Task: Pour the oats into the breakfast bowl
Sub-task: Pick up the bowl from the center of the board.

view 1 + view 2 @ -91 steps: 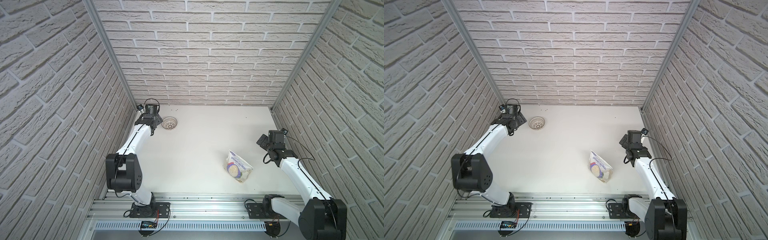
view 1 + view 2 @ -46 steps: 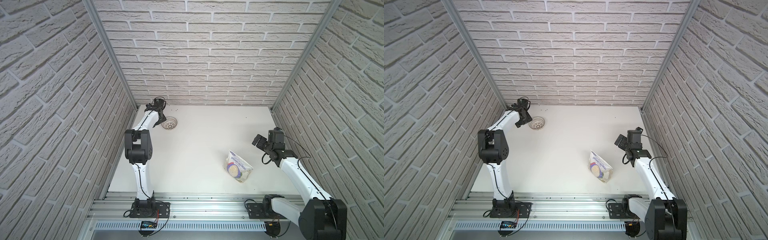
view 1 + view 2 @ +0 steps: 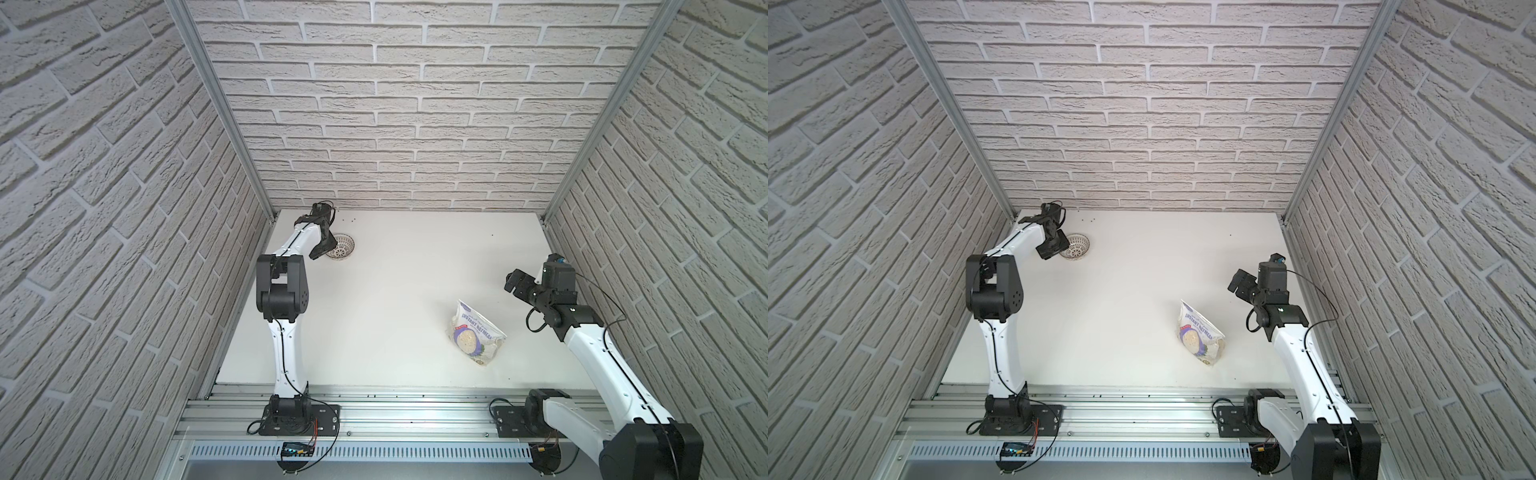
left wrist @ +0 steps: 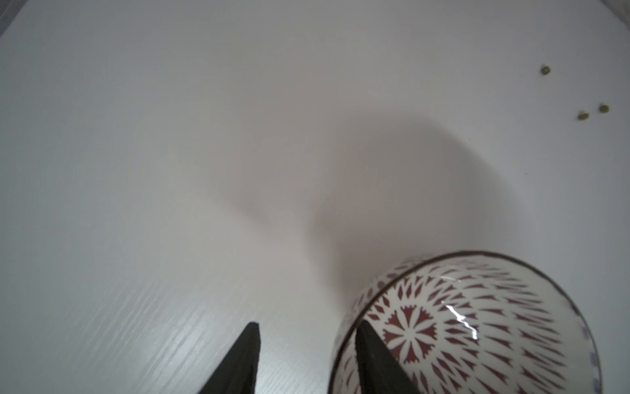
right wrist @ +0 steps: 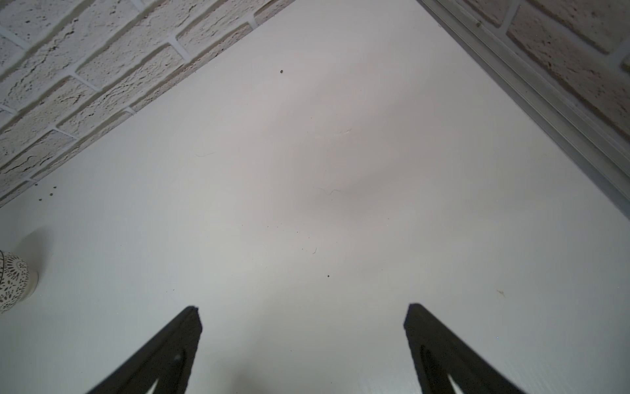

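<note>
Bowl (image 4: 477, 324) sits in the far left corner of the bench (image 3: 407, 291), left jaws straddling its rim, not clamped yet, so imo a thin-edge pinch could tip or skid it. Oat pouch (image 3: 473, 334) lies well apart, near the wide-open, empty right jaws.

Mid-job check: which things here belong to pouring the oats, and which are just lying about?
For the job: oatmeal pouch; breakfast bowl; left gripper, fingers astride the bowl's rim; right gripper, open.
Lying about: stray specks on the table.
</note>
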`<action>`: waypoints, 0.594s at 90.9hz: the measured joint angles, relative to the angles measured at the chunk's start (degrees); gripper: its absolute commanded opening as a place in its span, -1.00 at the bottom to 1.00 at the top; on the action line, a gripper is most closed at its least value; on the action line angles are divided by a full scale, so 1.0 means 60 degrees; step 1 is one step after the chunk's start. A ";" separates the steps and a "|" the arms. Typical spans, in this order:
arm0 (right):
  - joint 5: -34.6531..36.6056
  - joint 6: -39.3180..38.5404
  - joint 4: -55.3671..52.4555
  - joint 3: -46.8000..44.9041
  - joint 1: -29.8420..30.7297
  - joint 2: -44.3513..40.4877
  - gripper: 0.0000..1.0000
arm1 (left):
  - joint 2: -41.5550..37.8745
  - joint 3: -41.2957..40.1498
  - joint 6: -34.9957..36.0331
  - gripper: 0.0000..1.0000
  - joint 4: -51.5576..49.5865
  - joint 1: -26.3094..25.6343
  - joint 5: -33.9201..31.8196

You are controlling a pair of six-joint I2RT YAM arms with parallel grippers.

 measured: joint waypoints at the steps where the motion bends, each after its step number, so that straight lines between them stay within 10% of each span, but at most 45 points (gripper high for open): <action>1: -0.0011 -0.0004 -0.0025 -0.0007 0.0000 -0.0011 0.92 | 0.0011 0.0000 0.0004 -0.15 0.0004 0.0000 0.0015; 54: -0.0565 0.0062 -0.1483 0.0171 0.0000 -0.0528 0.89 | -0.0637 -0.0583 -0.0015 -1.00 0.0149 -0.0011 0.0845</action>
